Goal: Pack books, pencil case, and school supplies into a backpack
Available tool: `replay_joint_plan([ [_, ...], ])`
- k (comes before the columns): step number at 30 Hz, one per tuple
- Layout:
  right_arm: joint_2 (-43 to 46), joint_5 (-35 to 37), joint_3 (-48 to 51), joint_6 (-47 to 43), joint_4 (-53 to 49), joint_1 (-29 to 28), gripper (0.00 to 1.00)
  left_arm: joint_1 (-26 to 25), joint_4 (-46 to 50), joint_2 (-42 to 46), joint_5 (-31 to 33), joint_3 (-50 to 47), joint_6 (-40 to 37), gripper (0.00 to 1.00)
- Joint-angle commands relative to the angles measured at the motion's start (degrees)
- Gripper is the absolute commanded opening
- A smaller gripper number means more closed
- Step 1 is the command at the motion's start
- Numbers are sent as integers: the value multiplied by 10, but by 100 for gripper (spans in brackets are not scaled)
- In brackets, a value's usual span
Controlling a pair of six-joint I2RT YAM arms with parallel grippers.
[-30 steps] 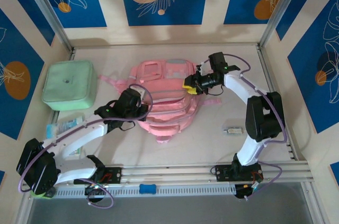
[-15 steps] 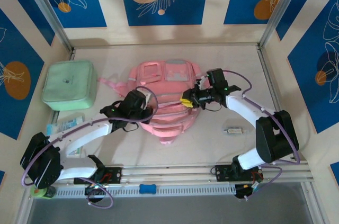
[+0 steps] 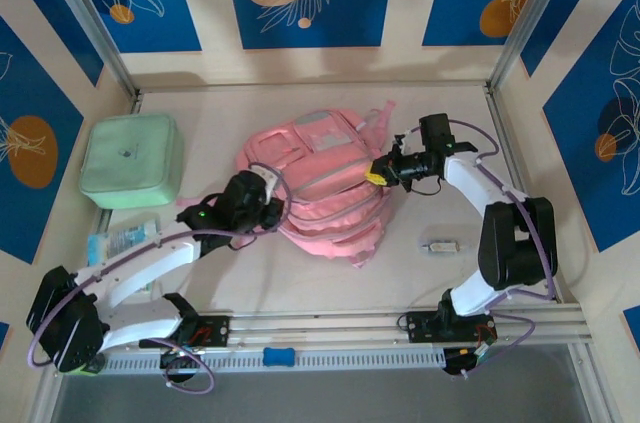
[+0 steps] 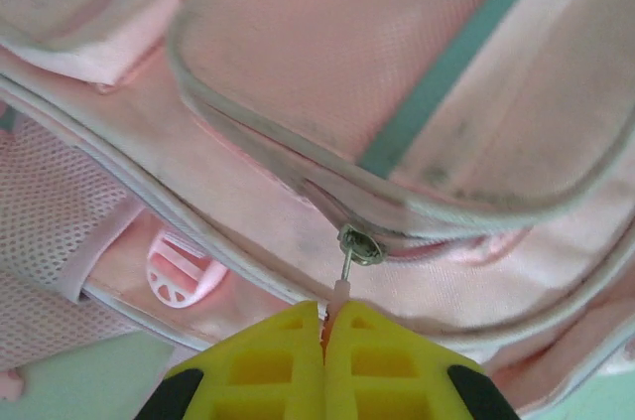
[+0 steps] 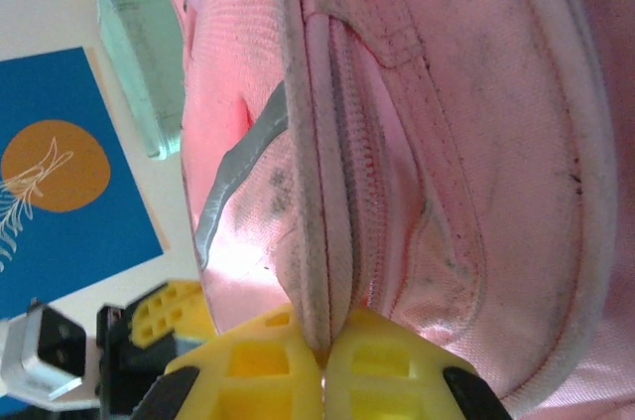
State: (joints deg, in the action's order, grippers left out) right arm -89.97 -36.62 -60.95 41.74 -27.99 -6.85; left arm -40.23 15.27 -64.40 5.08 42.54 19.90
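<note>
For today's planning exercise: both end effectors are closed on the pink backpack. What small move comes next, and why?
Probably the left end effector should draw the zipper pull along its track while the right end effector holds the backpack taut: left pinches the tab, right a seam, and the zip looks shut.

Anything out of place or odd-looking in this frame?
The backpack lies skewed on the table, its layers bunched, pinched from both sides: the left gripper is shut on a zipper pull, the right gripper on a piped seam. The pink fabric carries dark smudges. No tear or spill shows.
</note>
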Motion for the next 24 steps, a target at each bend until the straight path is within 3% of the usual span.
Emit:
replay_joint_plan([
  [1,-10,34,-48,-33,17,24,0,66,38,19,46,-24,-22,0],
  [5,-31,54,-78,-48,31,-22,0,63,-8,-8,-28,-14,-18,0],
  [9,-79,52,-129,-41,38,-20,0,47,-11,-33,-38,0,2,0],
  [14,-87,26,-145,-52,19,-12,14,30,37,-40,-18,14,24,0],
  [18,-39,73,-106,-69,-30,-4,39,20,54,-16,-36,13,29,24],
  [24,76,196,5,-58,-82,0,59,-39,38,-17,-40,21,82,42],
])
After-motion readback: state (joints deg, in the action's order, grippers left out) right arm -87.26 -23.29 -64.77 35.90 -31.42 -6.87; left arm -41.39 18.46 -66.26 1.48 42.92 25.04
